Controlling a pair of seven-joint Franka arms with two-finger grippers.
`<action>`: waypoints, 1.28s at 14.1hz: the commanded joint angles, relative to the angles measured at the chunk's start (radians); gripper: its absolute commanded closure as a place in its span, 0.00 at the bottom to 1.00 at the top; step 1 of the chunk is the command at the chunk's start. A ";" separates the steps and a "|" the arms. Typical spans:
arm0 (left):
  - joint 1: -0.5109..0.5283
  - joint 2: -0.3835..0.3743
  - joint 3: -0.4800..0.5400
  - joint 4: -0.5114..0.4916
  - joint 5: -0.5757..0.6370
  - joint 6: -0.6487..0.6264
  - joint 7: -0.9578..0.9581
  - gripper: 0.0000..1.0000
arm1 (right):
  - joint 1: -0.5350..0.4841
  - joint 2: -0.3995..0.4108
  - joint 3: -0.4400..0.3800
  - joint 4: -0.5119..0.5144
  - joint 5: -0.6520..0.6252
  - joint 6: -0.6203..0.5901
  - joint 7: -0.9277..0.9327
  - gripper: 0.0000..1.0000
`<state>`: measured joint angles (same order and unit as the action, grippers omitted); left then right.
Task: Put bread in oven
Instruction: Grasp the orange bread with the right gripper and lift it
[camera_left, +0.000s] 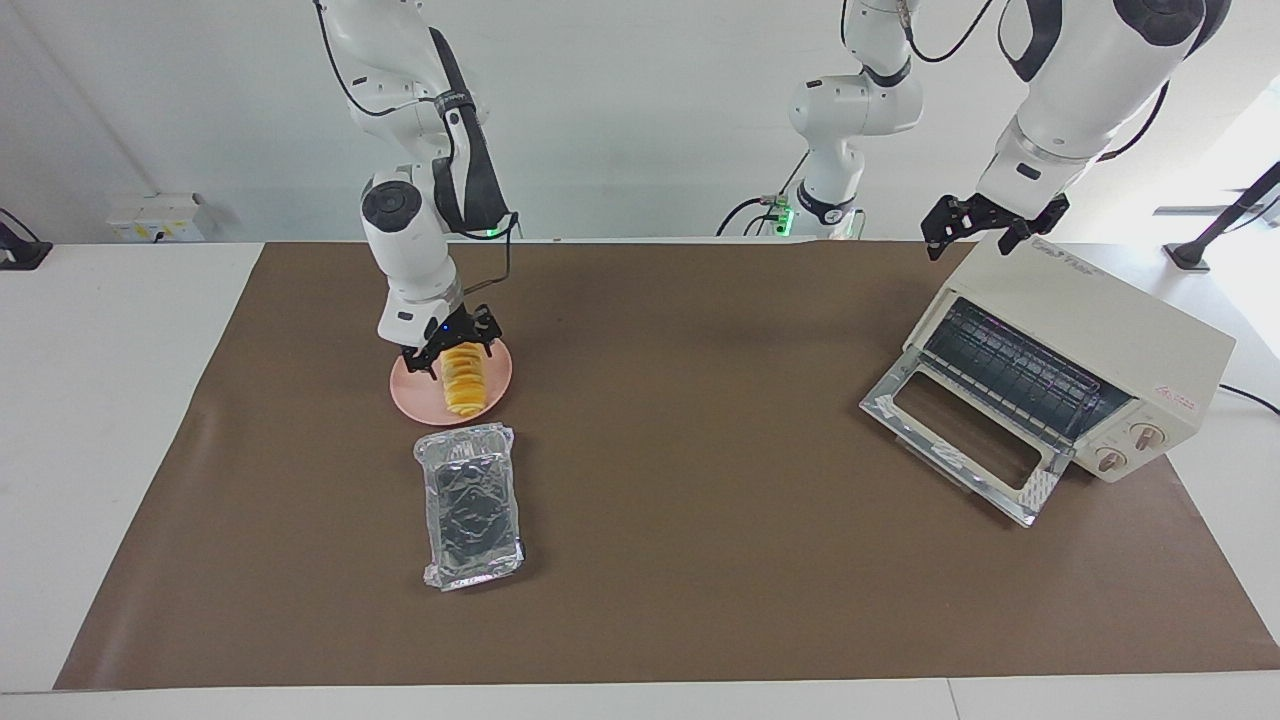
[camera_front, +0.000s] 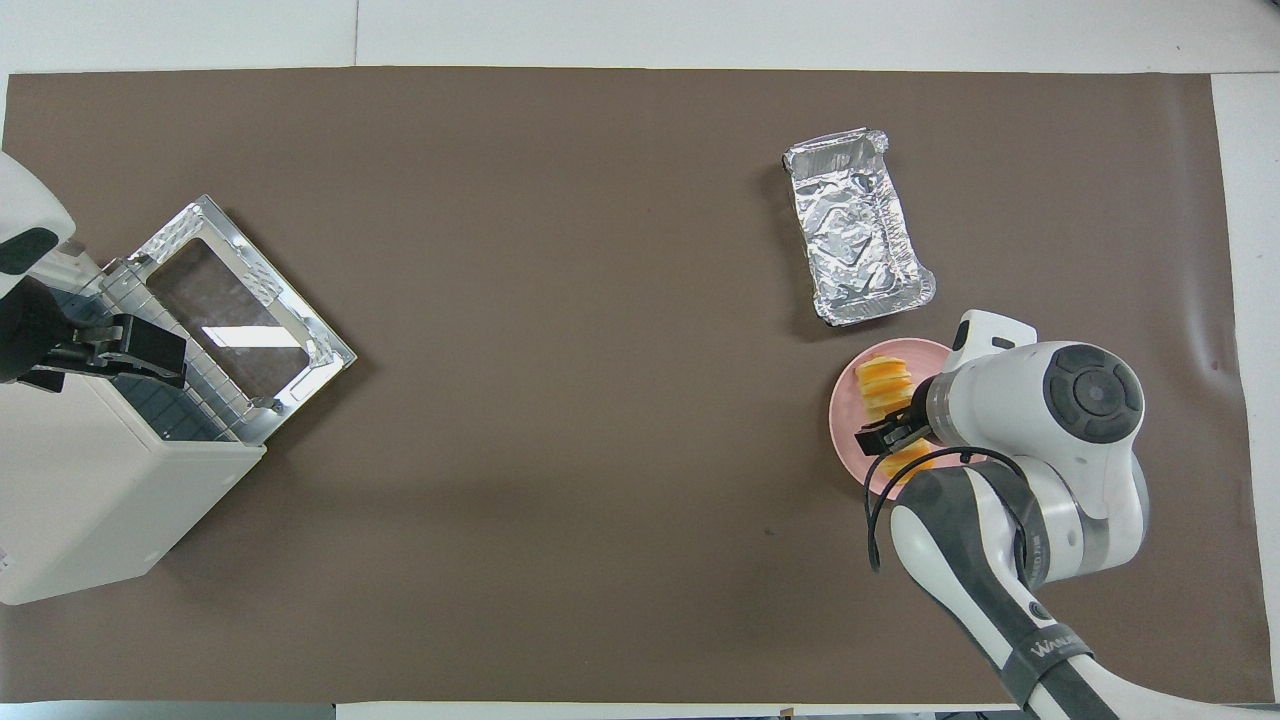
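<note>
The bread (camera_left: 463, 388), a ridged golden loaf, lies on a round pink plate (camera_left: 408, 396) toward the right arm's end of the table. My right gripper (camera_left: 455, 352) is down on the loaf's end nearer to the robots, its fingers open astride the loaf. In the overhead view the bread (camera_front: 883, 383) shows on either side of the right gripper (camera_front: 890, 436). The cream oven (camera_left: 1100, 320) stands at the left arm's end with its glass door (camera_left: 960, 440) dropped open and the wire rack showing. My left gripper (camera_left: 992, 226) hangs open over the oven's top.
A crinkled silver foil tray (camera_left: 470, 505) lies empty just beside the plate (camera_front: 845, 420), farther from the robots. A brown mat (camera_left: 700, 560) covers the table. The oven (camera_front: 90, 490) faces the table's middle at an angle.
</note>
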<state>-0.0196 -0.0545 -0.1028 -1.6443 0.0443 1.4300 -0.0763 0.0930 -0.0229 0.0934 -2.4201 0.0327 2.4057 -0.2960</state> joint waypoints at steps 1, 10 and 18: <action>0.013 -0.025 -0.005 -0.020 -0.015 0.006 0.006 0.00 | -0.015 0.009 0.005 -0.024 0.012 0.032 -0.017 0.00; 0.013 -0.025 -0.005 -0.022 -0.015 0.006 0.006 0.00 | -0.029 0.018 0.005 -0.022 0.012 0.010 0.106 1.00; 0.013 -0.025 -0.005 -0.020 -0.015 0.007 0.006 0.00 | -0.015 0.032 0.005 0.054 0.012 -0.084 0.130 1.00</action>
<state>-0.0196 -0.0545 -0.1028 -1.6443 0.0443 1.4300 -0.0763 0.0791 -0.0046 0.0958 -2.4169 0.0328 2.3768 -0.1734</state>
